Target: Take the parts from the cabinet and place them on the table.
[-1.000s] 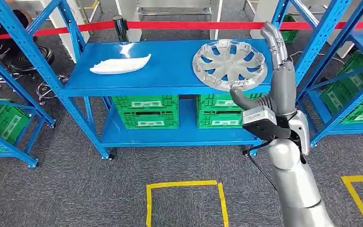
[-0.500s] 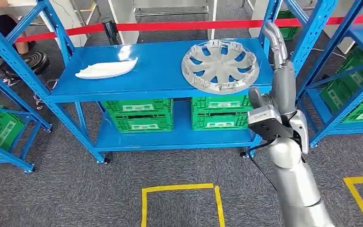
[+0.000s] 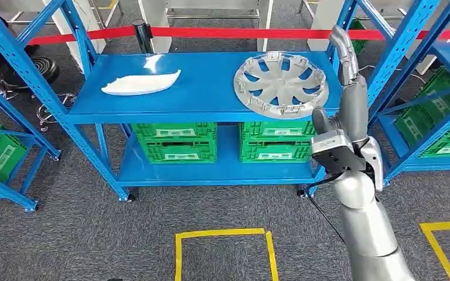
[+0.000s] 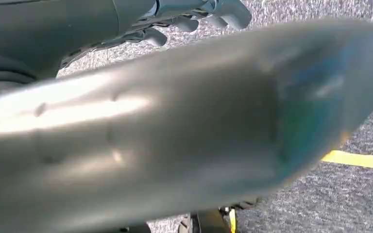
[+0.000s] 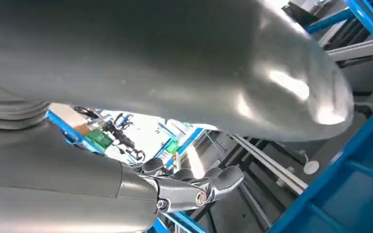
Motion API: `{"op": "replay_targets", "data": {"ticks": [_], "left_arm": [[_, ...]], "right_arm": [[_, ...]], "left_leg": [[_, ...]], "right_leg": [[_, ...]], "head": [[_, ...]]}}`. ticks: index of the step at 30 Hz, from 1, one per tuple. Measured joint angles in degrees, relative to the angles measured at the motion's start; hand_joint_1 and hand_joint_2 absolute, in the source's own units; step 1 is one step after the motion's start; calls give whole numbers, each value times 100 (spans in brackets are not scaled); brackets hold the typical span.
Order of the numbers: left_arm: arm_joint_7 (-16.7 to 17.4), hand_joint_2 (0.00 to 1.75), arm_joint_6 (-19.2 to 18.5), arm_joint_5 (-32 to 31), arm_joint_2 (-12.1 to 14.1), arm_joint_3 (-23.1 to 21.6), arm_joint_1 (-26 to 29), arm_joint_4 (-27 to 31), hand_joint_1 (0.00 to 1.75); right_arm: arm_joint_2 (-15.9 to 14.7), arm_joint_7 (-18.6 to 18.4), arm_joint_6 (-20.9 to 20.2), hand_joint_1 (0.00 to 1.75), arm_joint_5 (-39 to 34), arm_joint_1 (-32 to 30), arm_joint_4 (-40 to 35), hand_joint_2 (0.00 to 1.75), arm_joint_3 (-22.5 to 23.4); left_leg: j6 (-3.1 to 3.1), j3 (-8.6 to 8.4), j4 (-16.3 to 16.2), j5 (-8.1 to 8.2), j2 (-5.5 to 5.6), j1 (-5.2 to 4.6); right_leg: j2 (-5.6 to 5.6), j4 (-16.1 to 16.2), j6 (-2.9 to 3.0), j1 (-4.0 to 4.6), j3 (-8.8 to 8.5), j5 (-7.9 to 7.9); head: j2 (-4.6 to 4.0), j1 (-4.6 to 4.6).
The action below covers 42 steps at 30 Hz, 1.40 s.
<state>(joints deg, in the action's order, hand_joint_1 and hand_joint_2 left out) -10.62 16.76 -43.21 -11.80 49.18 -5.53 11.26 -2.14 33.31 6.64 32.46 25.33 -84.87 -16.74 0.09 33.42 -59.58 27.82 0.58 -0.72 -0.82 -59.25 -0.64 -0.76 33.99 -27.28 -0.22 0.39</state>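
In the head view, the right hand (image 3: 348,99) is raised with straight, spread fingers holding nothing, just beside the silver wheel cover (image 3: 281,84) that lies on the blue cabinet's top shelf (image 3: 211,96); a white part (image 3: 140,84) lies well apart on the same shelf. In the left wrist view, the left hand (image 4: 194,19) hangs over grey carpet, fingers loosely curled and empty. In the right wrist view, the right hand's fingers (image 5: 213,184) reach out, holding nothing.

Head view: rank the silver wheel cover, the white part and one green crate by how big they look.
1. silver wheel cover
2. green crate and white part: similar length, so unranked; the crate sits lower and partly hidden under the blue shelf.
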Motion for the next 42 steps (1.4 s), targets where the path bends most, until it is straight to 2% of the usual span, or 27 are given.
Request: {"op": "replay_targets", "data": {"ticks": [4,6,7,10,11,12,13,15,17,18,20,22,25,26,27,28,29,30,31,32,34,36,37,38,40,41,42], "left_arm": [[-2,0,0,26,9,6,-7,0,0],[0,0,0,31,0,13,-5,0,0],[0,0,0,31,0,18,-5,2,0],[2,0,2,33,7,33,4,0,0],[0,0,2,33,7,35,12,0,0],[0,0,2,33,7,35,17,0,0],[0,0,2,33,4,35,17,0,0],[0,0,0,33,2,37,16,0,0],[4,0,0,33,7,37,-1,0,0],[7,0,0,33,7,37,-5,2,0],[4,0,0,35,7,42,2,0,0],[-4,0,0,39,20,44,-24,4,0],[-7,0,0,46,22,72,-40,0,0],[-4,0,0,46,22,79,-31,0,0],[-4,0,0,46,22,81,-20,0,0],[-2,0,0,46,26,83,-17,0,0],[-2,0,0,44,33,83,-19,0,0],[-2,0,0,39,42,83,-20,2,0],[-2,0,0,33,46,85,-9,0,0],[0,0,0,33,46,85,-18,-9,0],[0,0,0,24,46,85,-17,-4,0],[-2,0,0,24,46,90,-3,-4,0],[-4,0,0,24,48,90,1,0,0],[-4,0,0,24,57,90,-8,2,0],[-30,0,0,24,57,90,-30,2,0],[-37,0,0,24,59,90,-26,0,0],[-41,0,0,24,59,90,-8,0,0]], "right_arm": [[4,15,-13,0,-13,9,2,0,0],[4,70,-22,0,-81,19,2,0,0],[4,103,-22,0,-125,40,2,0,0],[9,127,-22,0,-136,31,2,0,0],[9,135,-22,0,-136,15,2,0,0],[9,135,-22,0,-136,7,2,0,0],[9,135,-22,0,-136,9,2,0,0],[9,140,-20,0,-140,14,-6,0,0],[9,153,-15,0,-177,20,-7,0,2],[11,149,-20,0,-186,7,-13,0,2],[11,151,-20,0,-214,-2,-24,0,7],[28,153,-31,0,-216,7,-50,0,7],[50,195,-131,0,-234,19,-52,0,7],[52,216,-153,0,-240,11,-50,0,7],[52,232,-162,0,-243,1,-52,0,7],[52,240,-186,0,-251,0,-52,0,7],[55,247,-195,0,-260,2,-52,0,7],[68,254,-208,0,-269,6,-52,0,7],[79,253,-223,0,-282,7,-52,0,7],[81,253,-236,0,-293,17,-50,0,7],[89,245,-240,0,-297,12,-50,0,7],[90,256,-240,0,-312,36,-50,0,7],[90,258,-240,0,-315,40,-50,0,7],[92,264,-243,0,-317,73,-50,0,7],[94,256,-245,0,-317,66,-46,0,7],[94,256,-247,0,-317,51,-42,0,7],[94,256,-247,0,-317,39,-42,0,7]], "left_leg": [[120,28,51,6,1,-10],[192,-101,94,13,-5,14],[211,-115,93,17,-8,15],[224,-112,82,27,-14,8],[213,-115,78,37,-15,8],[198,-128,74,50,-15,10],[179,-153,70,71,-14,14],[132,-233,62,134,-14,20],[61,-214,57,160,-14,8],[17,-210,82,176,-26,8],[-56,-281,41,164,-21,3],[-117,-162,-236,261,-32,16],[-218,594,-1435,698,-32,75],[-239,789,-1671,742,-32,83],[-240,864,-1652,625,-32,95],[-231,816,-1392,383,-32,101],[-228,688,-1015,107,-32,104],[-205,446,-361,-295,-35,105],[-202,331,-24,-445,-36,101],[-182,384,20,-166,-51,66],[-60,340,26,-300,-46,43],[27,197,50,-269,-20,72],[67,135,87,-241,-27,79],[101,95,98,-215,-26,80],[139,47,99,-147,-18,68],[142,20,95,-109,-16,60],[141,-20,90,-68,-11,52]], "right_leg": [[-1,-30,-115,-15,-30,104],[25,-217,-137,-15,39,42],[39,-430,-139,-11,152,-115],[41,-1566,-143,-8,788,-702],[43,-1735,-141,-9,903,-724],[46,-1631,-141,-11,889,-608],[54,-1256,-132,-13,736,-361],[64,-246,-95,-12,243,200],[71,-35,-7,46,234,-18],[66,-24,32,43,200,86],[52,-11,114,42,156,58],[55,18,194,-2,10,32],[56,19,228,-4,-94,-85],[52,16,227,-5,-136,-124],[47,16,222,-6,-195,-169],[44,16,213,-10,-258,-217],[44,16,202,-12,-324,-261],[46,17,177,-22,-430,-332],[57,33,145,-26,-437,-382],[49,33,110,-15,-482,-394],[46,26,26,-7,-503,-407],[56,-6,-24,5,-538,-414],[65,-186,-38,-12,-485,-437],[63,-502,-46,-7,-296,-489],[62,-1352,-81,-7,307,-804],[62,-1617,-87,-6,548,-945],[63,-1688,-76,-6,703,-922]], "head": [[0,4],[2,13],[0,18],[2,24],[2,24],[0,24],[0,24],[0,28],[2,24],[2,17],[0,15],[2,-15],[2,-28],[0,-37],[0,-35],[0,-35],[0,-37],[2,-33],[0,-35],[0,-39],[0,-52],[0,-42],[0,-22],[2,-4],[0,-2],[0,0],[2,7]]}}
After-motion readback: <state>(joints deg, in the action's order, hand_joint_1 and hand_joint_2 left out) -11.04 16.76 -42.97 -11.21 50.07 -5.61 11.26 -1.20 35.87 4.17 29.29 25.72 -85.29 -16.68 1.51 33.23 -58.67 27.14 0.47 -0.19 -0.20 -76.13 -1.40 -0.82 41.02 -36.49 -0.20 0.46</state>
